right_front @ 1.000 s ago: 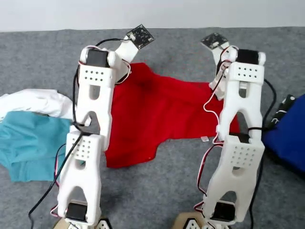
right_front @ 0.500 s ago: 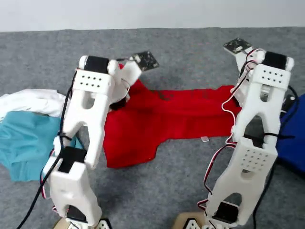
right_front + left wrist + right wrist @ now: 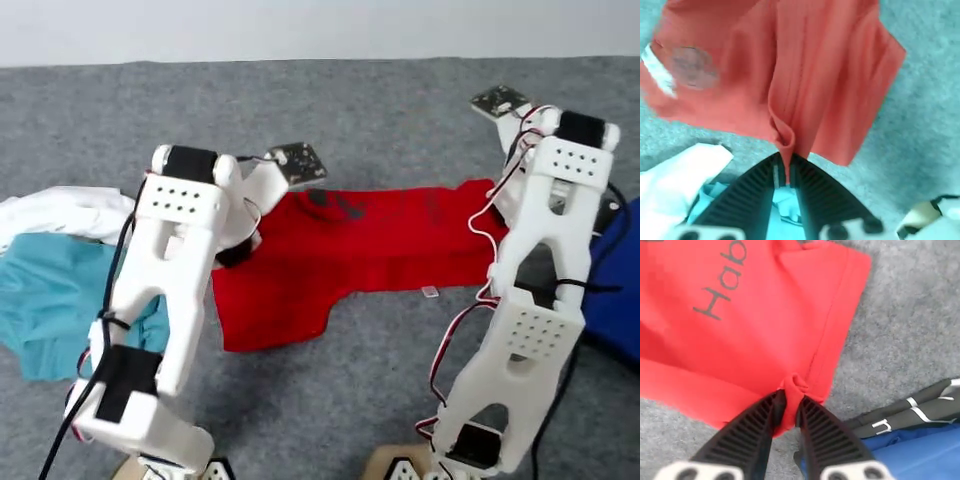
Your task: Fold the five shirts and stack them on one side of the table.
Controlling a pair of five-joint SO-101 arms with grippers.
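High view: the red shirt (image 3: 360,240) lies across the middle of the grey table (image 3: 350,400) as a narrower, longer band than a second ago. Its far edge is drawn nearer, and both arms have swung outward, stretching it sideways. In the left wrist view, the left gripper (image 3: 785,162) has its jaws almost together, pinching a bunched fold at the shirt's edge, close to the white shirt (image 3: 70,212) and teal shirt (image 3: 50,300). The right gripper (image 3: 791,395) is likewise clamped on a small pleat of the hem, near the blue shirt (image 3: 920,455).
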